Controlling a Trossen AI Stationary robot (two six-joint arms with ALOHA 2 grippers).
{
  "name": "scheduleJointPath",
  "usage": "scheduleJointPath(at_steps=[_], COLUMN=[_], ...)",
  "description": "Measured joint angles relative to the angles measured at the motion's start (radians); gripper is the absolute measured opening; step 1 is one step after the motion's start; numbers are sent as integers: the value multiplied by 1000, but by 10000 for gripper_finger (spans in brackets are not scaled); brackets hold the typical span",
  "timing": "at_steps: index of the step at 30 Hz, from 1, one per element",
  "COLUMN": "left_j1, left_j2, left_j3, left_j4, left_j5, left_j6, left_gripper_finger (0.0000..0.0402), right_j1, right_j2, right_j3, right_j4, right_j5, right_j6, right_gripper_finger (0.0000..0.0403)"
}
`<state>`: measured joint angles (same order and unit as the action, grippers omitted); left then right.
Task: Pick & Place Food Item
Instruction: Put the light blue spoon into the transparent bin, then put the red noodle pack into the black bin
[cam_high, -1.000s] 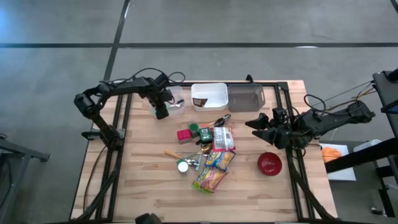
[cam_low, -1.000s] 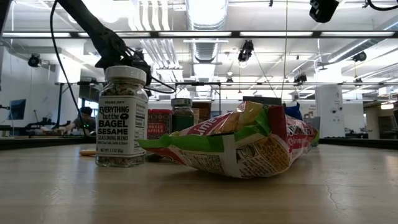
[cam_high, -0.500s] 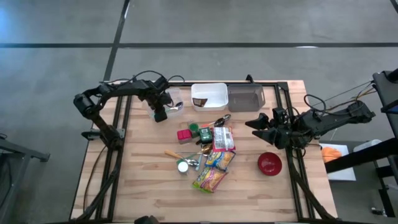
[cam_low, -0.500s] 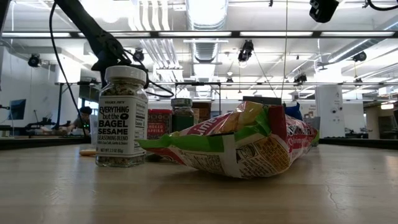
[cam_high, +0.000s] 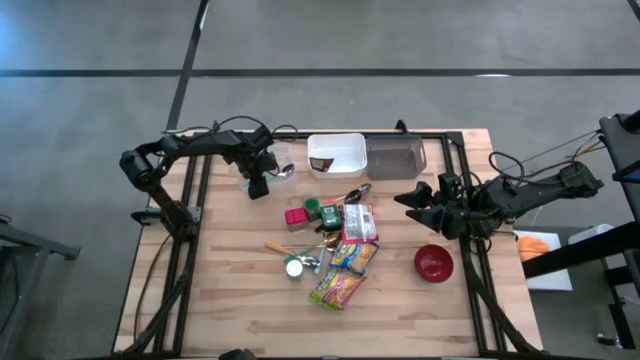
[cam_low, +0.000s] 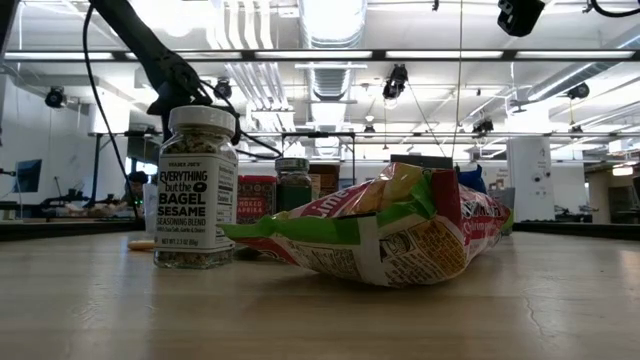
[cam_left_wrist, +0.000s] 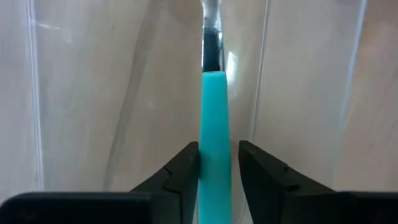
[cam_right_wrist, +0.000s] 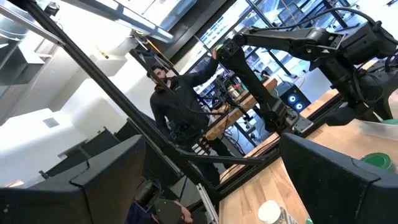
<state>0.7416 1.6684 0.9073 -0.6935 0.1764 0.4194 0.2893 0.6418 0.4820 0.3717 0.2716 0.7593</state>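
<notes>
- Left gripper (cam_left_wrist: 217, 171) — fingers either side of a teal-handled utensil (cam_left_wrist: 213, 137), seemingly loosening, over the clear container (cam_high: 280, 160) at the table's far left.
- Right gripper (cam_high: 415, 205) waits open, right side.

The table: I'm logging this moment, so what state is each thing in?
Left hand: fingers flank the teal-handled utensil, over the clear bin.
Right hand: open, empty, waiting at the table's right.
White bin: holds a dark item.
Bagel seasoning jar: upright, capped.
Snack bag: lying flat.
Red bowl: upright.
</notes>
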Motion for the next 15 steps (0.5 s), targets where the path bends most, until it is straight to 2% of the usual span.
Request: scheduleJointPath(at_steps=[7, 15], left_j1=[-12, -14], left_j2=[0, -1], left_j3=[6, 26], left_j4=[-9, -42], left_j5=[0, -8], left_j6=[0, -34], left_gripper_finger=[144, 258], right_j1=[0, 0], right_j2=[0, 0], right_j3=[0, 0], right_j4=[0, 1], right_j5=[0, 0], right_j6=[0, 0], right_gripper_finger=[366, 366])
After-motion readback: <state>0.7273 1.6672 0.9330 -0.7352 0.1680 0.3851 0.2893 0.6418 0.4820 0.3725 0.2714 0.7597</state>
